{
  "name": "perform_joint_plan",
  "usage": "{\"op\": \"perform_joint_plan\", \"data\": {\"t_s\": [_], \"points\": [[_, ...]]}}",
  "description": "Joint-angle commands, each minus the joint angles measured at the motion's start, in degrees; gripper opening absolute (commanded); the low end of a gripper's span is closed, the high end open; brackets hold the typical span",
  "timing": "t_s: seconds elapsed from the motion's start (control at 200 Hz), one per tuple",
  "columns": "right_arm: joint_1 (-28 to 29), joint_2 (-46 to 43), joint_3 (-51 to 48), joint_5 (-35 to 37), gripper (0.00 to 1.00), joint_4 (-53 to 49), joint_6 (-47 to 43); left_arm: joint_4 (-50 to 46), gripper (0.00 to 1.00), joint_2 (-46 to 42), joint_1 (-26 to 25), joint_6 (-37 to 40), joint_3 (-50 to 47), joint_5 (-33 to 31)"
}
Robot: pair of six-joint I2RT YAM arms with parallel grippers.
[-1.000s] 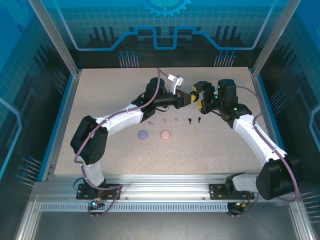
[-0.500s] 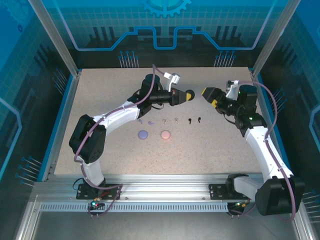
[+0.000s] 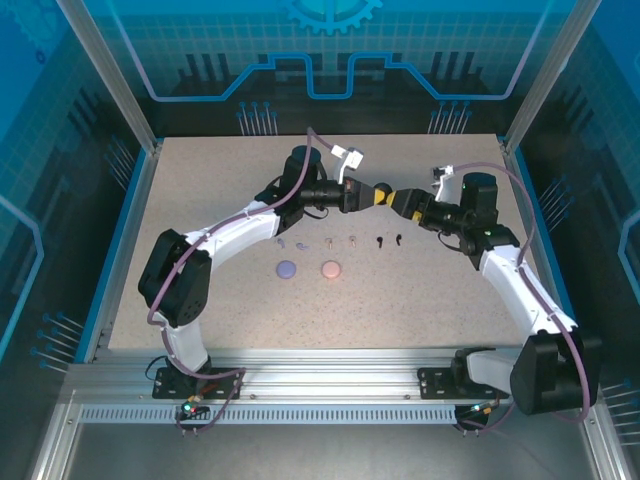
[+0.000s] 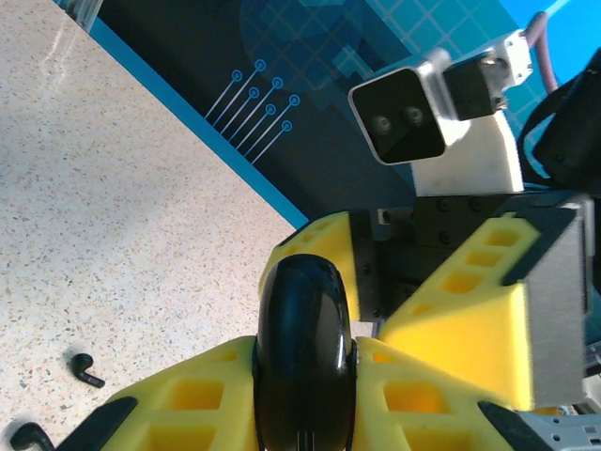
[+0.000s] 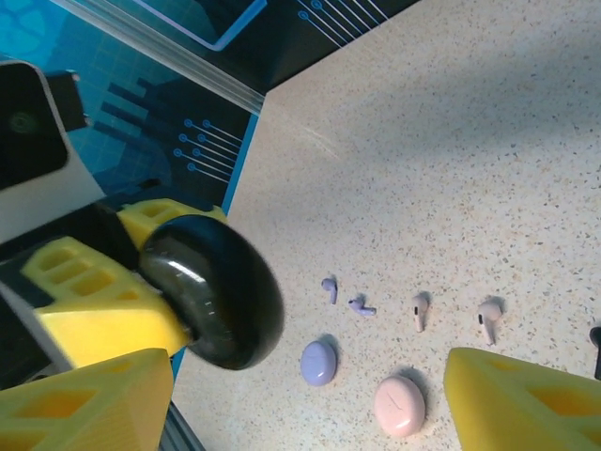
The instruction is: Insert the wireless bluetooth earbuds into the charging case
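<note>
My left gripper [image 3: 372, 194] hangs above the table's far middle, shut on the black round charging case [image 4: 305, 348], which stands on edge between its yellow fingers [image 4: 188, 395]. My right gripper [image 3: 403, 198] faces it nose to nose, open, with its wide jaws either side of the case [image 5: 211, 291]; I cannot tell whether they touch it. On the table below lie the earbuds in a row: two lilac [image 3: 283, 241] [image 5: 361, 305], two pink [image 3: 352, 239] [image 5: 420, 312] and two black [image 3: 380, 240] [image 4: 86, 368].
A lilac case [image 3: 287, 268] [image 5: 318, 363] and a pink case [image 3: 331, 268] [image 5: 399, 405] lie shut just in front of the earbud row. Blue side rails [image 3: 120, 240] and the enclosure's back wall bound the speckled table [image 3: 220, 170].
The right arm drew back to the right half a second ago and has now swung in again to the left gripper. Its jaws have narrowed a little. The left gripper keeps the black case.
</note>
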Motion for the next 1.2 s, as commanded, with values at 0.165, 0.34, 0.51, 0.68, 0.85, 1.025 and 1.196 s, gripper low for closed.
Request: {"op": "perform_joint_plan", "data": {"t_s": [0.165,0.34,0.51,0.68,0.85,1.025,1.196], "points": [[-1.3,3.7,-0.3,2.6,0.70,3.2,0.2,-0.1,0.00,-2.5,-0.5,-0.5,2.4,3.8],[-3.6,5.6,-3.0,3.2,0.68,5.1,2.5,0.2,0.00,-3.3,-0.9,-0.5,2.0,4.4],[-4.8,3.4,-3.5,0.7,0.67,4.2,2.4,0.6,0.00,-3.4,-1.0,-0.4,1.5,3.5],[-4.9,-3.1,-4.5,-3.1,0.67,1.7,0.2,1.5,0.00,-2.7,-1.0,-1.0,1.5,3.4],[-4.1,-4.7,-6.0,-7.3,0.64,5.5,0.3,2.1,0.00,-2.4,-1.0,-1.6,1.7,3.4],[-2.6,-3.1,-5.2,-7.2,0.60,7.0,0.7,3.4,0.00,-2.2,-1.0,-3.0,1.9,3.9],[-1.6,-1.5,-3.8,-6.6,0.57,7.6,0.9,3.9,0.00,-1.9,-1.1,-3.6,2.0,4.3]]}}
